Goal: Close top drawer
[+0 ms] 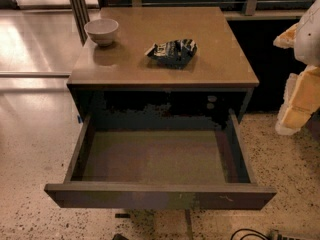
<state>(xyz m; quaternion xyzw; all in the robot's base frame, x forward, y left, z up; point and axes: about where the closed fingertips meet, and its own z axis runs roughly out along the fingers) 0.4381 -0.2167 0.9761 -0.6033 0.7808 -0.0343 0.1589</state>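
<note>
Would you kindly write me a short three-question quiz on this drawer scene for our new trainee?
1. True or false: the wide dark grey-brown wooden top drawer stands pulled out.
2. Which sits nearer the left edge of the brown cabinet top: A) the pale round bowl, or B) the crumpled dark snack bag?
3. Fill in: the robot's white-and-yellow gripper is at the picture's ____ edge, apart from the drawer.
Key: 1 true; 2 A; 3 right.
</note>
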